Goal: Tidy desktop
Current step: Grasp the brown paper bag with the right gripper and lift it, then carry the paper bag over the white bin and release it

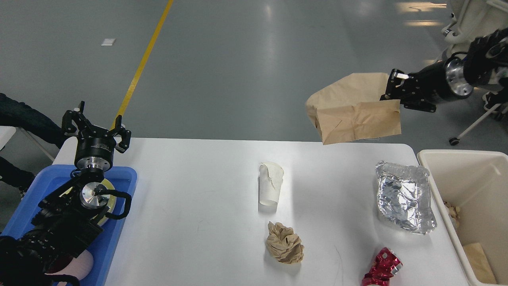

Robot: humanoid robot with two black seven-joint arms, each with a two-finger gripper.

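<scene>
Nearest, at the desktop's front edge: crushed red can, crumpled paper ball. Mid-table: torn white cup, foil tray by the right edge, beside the cream bin. Off the left edge, over the blue tray: left gripper, fingers spread, empty. Beyond the far right corner: right gripper clamped on a brown paper bag, held aloft, probably bin-bound; nothing blocking.

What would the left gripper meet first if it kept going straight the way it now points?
Nothing that shows: the left gripper, open, points away past the desktop's far left corner, toward bare grey floor and the yellow line. Depth is unclear, so this is a judgement.
</scene>
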